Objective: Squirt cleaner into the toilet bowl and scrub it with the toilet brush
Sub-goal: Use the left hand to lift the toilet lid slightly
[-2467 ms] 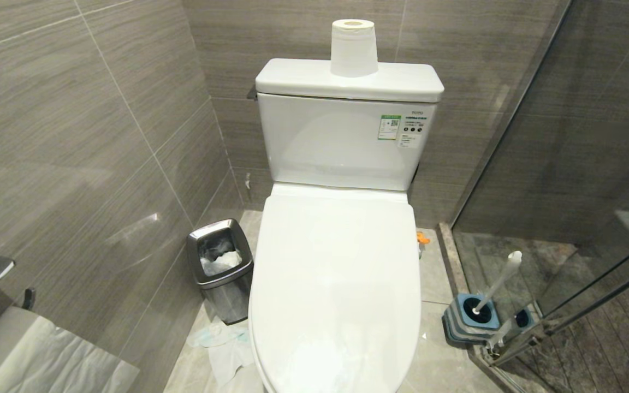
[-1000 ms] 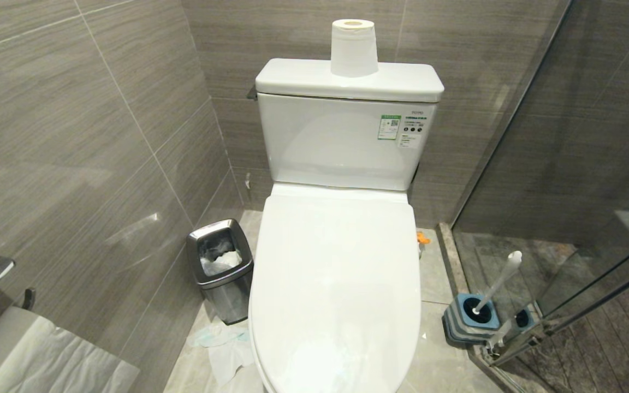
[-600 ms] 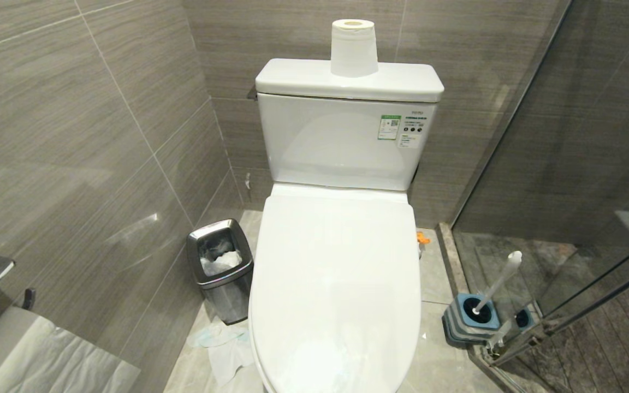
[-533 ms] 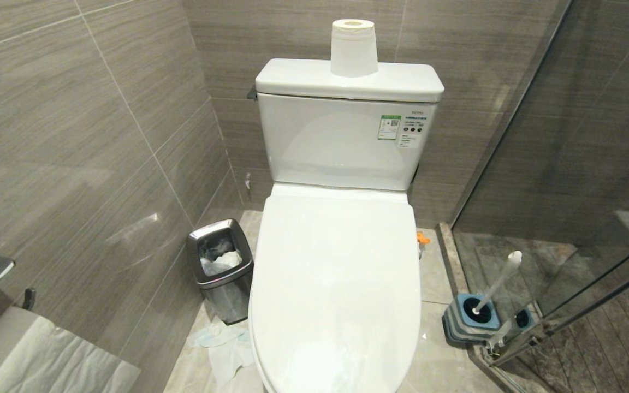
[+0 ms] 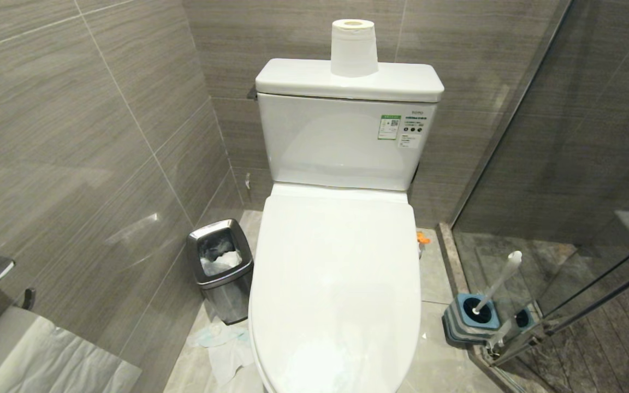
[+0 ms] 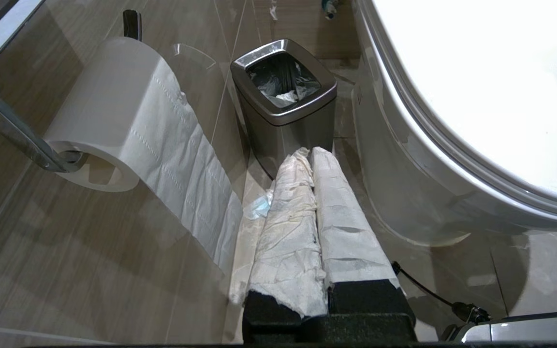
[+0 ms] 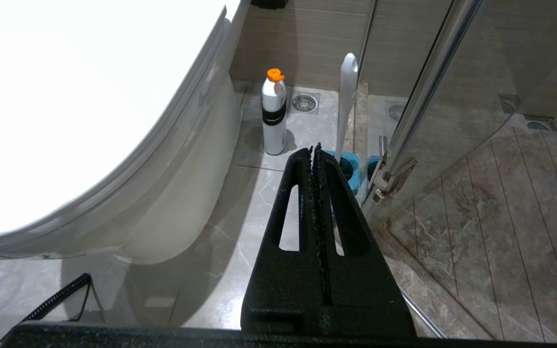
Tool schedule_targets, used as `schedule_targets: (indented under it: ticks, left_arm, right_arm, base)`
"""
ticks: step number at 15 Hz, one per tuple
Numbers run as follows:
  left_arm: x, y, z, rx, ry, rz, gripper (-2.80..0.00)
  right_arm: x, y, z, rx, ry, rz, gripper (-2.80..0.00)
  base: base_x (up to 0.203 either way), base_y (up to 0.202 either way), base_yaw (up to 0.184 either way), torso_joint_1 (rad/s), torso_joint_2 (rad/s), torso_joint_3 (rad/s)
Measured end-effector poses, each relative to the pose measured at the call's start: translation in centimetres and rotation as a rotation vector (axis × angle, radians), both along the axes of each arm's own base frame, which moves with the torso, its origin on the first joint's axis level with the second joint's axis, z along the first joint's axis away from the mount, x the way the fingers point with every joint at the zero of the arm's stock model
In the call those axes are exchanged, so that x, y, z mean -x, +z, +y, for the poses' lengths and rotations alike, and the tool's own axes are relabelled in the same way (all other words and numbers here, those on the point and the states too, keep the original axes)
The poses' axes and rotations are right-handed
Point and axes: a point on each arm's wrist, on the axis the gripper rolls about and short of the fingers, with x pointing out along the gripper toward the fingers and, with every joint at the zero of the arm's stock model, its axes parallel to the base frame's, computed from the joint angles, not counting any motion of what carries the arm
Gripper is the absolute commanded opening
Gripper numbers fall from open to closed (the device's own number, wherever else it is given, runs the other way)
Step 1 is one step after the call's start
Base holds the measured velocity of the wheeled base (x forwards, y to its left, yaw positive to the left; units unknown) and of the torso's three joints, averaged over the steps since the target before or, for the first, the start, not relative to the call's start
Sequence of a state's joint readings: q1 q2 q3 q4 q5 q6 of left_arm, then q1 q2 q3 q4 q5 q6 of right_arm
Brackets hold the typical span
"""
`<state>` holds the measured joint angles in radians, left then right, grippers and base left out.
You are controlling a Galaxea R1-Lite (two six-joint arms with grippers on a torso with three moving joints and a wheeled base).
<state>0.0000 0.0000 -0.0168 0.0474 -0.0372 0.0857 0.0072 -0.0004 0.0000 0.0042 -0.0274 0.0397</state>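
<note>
The toilet bowl [image 5: 336, 295] stands in the middle of the head view with its white lid down flat over the seat, so the basin is hidden. On the cistern lid behind it a paper roll [image 5: 354, 48] stands upright. To the bowl's right, on the floor beside the glass shower door [image 5: 576, 164], the toilet brush [image 5: 497, 281] leans in its blue-and-grey holder [image 5: 470, 319], white handle tilted up toward the glass. Between bowl and brush, near the back wall, a white bottle with an orange cap [image 7: 274, 113] stands upright on the tiles. To the bowl's left sits a steel waste bin [image 5: 220, 267] with crumpled paper on the floor before it. The left gripper [image 6: 310, 154], fingers wrapped in paper and pressed together, hangs low by the bin, empty. The right gripper [image 7: 314, 152] hangs low on the brush's side, fingers together and empty
</note>
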Motion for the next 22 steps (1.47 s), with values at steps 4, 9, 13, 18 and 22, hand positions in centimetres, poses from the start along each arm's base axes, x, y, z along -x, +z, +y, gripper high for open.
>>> schedule_targets:
  ticks: [4, 9, 13, 18, 22]
  left_arm:
    - [0.0, 0.0, 0.0, -0.005, -0.001, 0.001, -2.80]
    - [0.0, 0.0, 0.0, -0.041, -0.002, -0.004, -2.80]
    - [0.0, 0.3, 0.0, -0.065, -0.006, -0.024, -2.80]
    - [0.6, 2.1, 0.0, -0.077, -0.017, -0.085, -2.80]
    - [1.4, 3.8, -0.1, -0.099, -0.020, -0.113, -2.80]
  right_arm:
    - [0.0, 0.0, 0.0, 0.000, 0.000, 0.000, -2.80]
    - [0.0, 0.0, 0.0, 0.000, 0.000, 0.000, -2.80]
    - [0.0, 0.0, 0.0, 0.000, 0.000, 0.000, -2.80]
    - [0.0, 0.0, 0.0, 0.000, 0.000, 0.000, -2.80]
    - [0.0, 0.0, 0.0, 0.000, 0.000, 0.000, -2.80]
  base:
    - [0.000, 0.000, 0.000, 0.000, 0.00, 0.000]
    - [0.000, 0.000, 0.000, 0.000, 0.00, 0.000]
    - [0.000, 0.000, 0.000, 0.000, 0.00, 0.000]
    - [0.000, 0.000, 0.000, 0.000, 0.00, 0.000]
    - [0.000, 0.000, 0.000, 0.000, 0.00, 0.000]
